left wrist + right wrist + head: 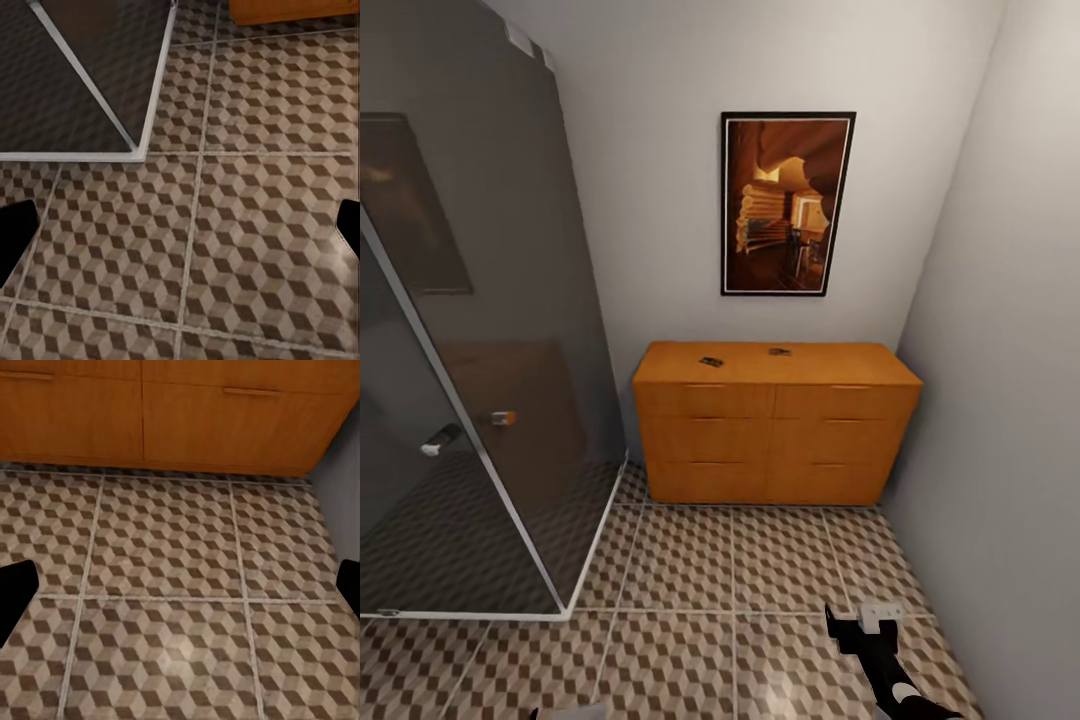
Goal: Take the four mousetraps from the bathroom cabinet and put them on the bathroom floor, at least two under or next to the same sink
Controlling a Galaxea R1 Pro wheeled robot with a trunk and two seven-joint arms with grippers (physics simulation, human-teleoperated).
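Note:
The orange-brown cabinet (775,420) stands against the far wall with its drawers shut. Two small dark mousetraps lie on its flat top, one left of the middle (711,361) and one near the middle (780,351). The cube-patterned bathroom floor (690,570) stretches between me and the cabinet. My right gripper (857,625) hangs low over the tiles at the near right, well short of the cabinet. In the right wrist view that gripper (180,592) is open over bare floor, facing the lower drawer fronts (225,420). My left gripper (180,240) is open above floor tiles (255,225). The sink is out of view.
A dark glass shower enclosure (470,400) with a white base rail (150,112) fills the left side, its corner reaching out onto the floor. A grey wall (1000,400) closes the right side beside the cabinet. A framed picture (787,203) hangs above the cabinet.

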